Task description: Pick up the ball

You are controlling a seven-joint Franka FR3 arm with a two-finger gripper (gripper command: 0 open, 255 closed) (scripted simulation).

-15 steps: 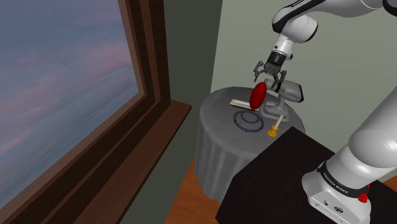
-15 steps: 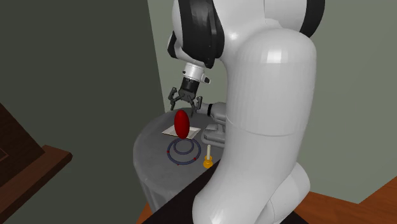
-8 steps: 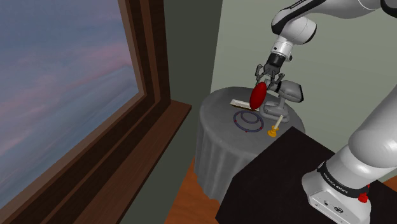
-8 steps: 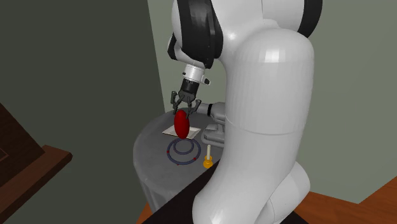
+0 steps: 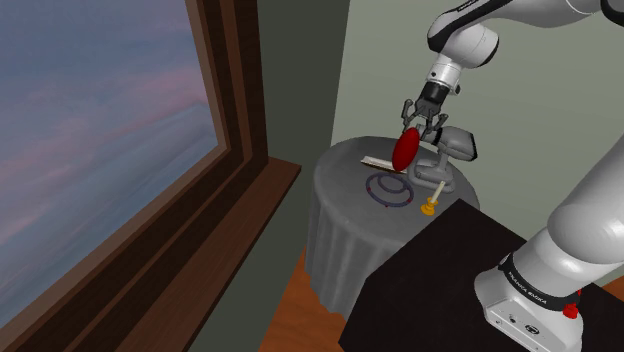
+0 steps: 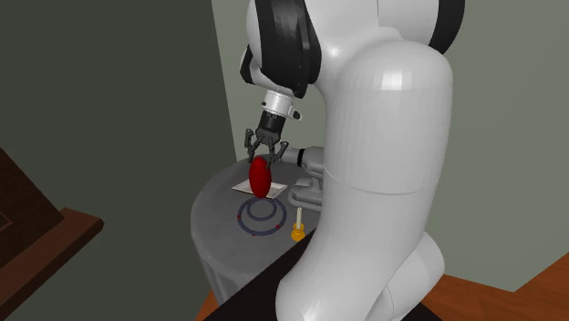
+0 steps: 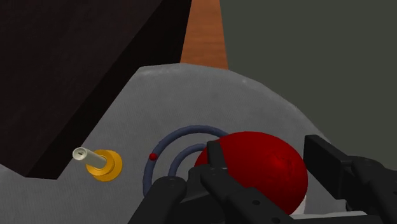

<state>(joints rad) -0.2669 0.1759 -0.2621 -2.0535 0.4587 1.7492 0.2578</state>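
hand (image 5: 411,130) clamped on the red ball (image 5: 405,150), grip high on it. Ball is near the table's (image 5: 345,168) wall-side edge, just beside the blue rings (image 5: 390,189). Risk: the curved surface squirts out on lift and rolls off the edge, or clips the grey fixture (image 5: 452,145) close by.

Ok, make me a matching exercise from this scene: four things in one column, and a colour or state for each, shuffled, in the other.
Things:
1. ball
2. rings
3. small peg
4. gripper

Descriptions:
A. dark blue, lying flat on the table
B. black, reaching down from above
C. red, clasped on both sides
D. cream on an orange base, standing upright

Pairs: 1-C, 2-A, 3-D, 4-B
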